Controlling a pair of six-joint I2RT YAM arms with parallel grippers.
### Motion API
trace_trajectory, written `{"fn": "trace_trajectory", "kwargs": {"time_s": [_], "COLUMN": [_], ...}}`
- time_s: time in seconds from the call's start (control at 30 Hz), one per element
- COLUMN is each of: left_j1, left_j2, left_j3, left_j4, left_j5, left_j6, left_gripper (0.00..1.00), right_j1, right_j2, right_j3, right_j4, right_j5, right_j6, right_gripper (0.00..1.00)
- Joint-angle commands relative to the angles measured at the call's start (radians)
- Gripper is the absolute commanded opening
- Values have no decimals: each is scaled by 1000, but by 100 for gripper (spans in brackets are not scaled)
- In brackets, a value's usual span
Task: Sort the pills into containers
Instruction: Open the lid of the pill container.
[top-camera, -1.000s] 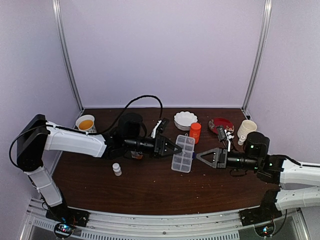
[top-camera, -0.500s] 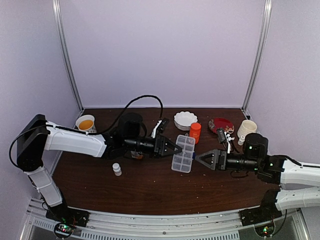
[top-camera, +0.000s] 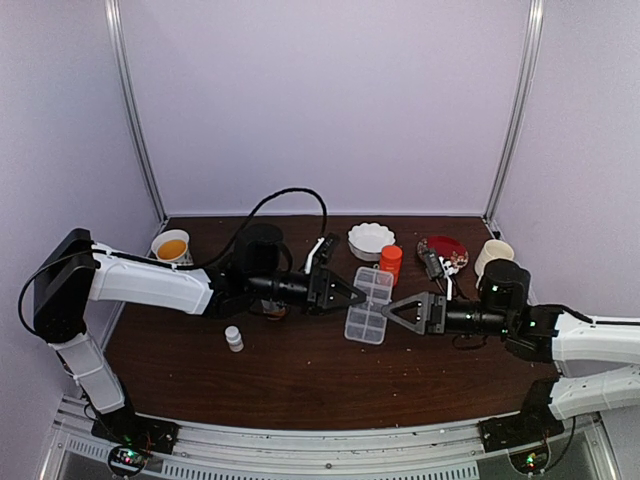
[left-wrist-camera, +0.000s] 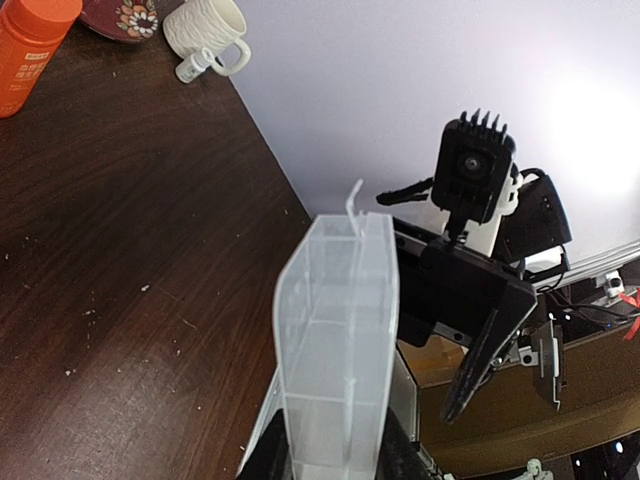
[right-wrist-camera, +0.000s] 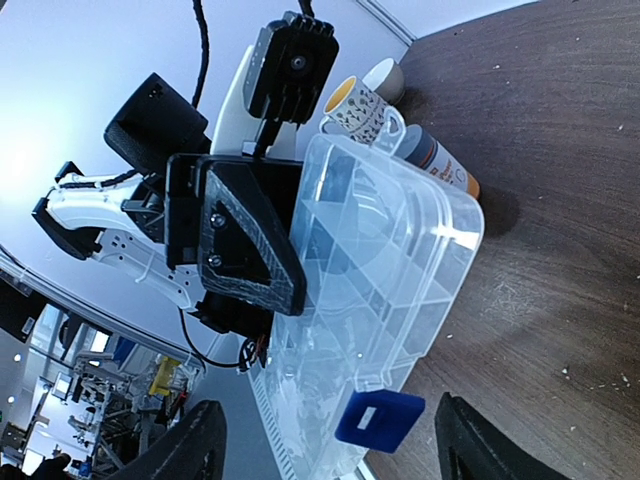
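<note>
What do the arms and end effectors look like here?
White shells with black joints on the left arm and right arm. The left end effector and right end effector are black, triangular. A black cable loops off the left arm.

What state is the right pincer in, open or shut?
Open: the right pincer has its two black fingers wide apart, flanking the blue latch of the clear plastic rectangular pill box.

- Left arm (top-camera: 150, 283): a long white shell with black joints, and a big black block at the shoulder.
- Right arm (top-camera: 598, 346): the same white shell, with a round black joint near the wrist.
- black cable (top-camera: 290, 193): thin, it loops out from the left arm.
- Left fingers (right-wrist-camera: 245, 250): flat black triangular plates with two small screws.
- Wrist camera (left-wrist-camera: 475, 170) of the right arm: a black box with ribs on top.
- Bases (top-camera: 127, 458): black, with small green and red lights.
</note>
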Motion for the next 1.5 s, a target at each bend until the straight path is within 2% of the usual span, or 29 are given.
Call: {"fn": "trace_trajectory", "kwargs": {"time_s": [0.0, 0.07, 0.17, 0.27, 0.4, 0.6, 0.77, 0.97, 1.03, 1.1, 1.2, 1.47], "left_j1": [3, 3, 3, 2, 3, 3, 3, 2, 2, 2, 3, 3], "left_j2": [-30, -29, -31, -31, -30, -29, -35, -36, -35, -36, -35, -33], "left_j3": [5, 2, -2, -2, 5, 12, 11, 11, 11, 11, 11, 9], "left_j4": [91, 103, 111, 108, 96, 76, 48, 41, 41, 42, 42, 42], "left_j5": [26, 28, 26, 22, 22, 19, 4, 3, 2, 2, 4, 7], "left_j6": [-24, -31, -36, -34, -27, -16, 4, 10, 10, 10, 10, 19], "left_gripper": [6, 6, 6, 6, 6, 6, 6, 6, 6, 6, 6, 6], "right_j1": [5, 5, 5, 5, 5, 5, 5, 5, 5, 6, 5, 5], "right_j2": [-4, -18, -43, -66, -83, -71, -68, -68, -65, -61, -48, -31], "right_j3": [25, 20, 10, 2, -5, 6, 9, 1, 4, 10, 17, 33], "right_j4": [79, 84, 80, 66, 46, 25, 7, 34, 27, 8, -5, -38], "right_j5": [-43, -45, -45, -38, -20, -9, 1, -10, -5, 7, 13, 27], "right_j6": [21, 27, 34, 35, 29, 20, 11, 17, 15, 8, 5, -9], "right_gripper": [73, 66, 49, 36, 31, 17, 11, 10, 12, 19, 21, 8]}}
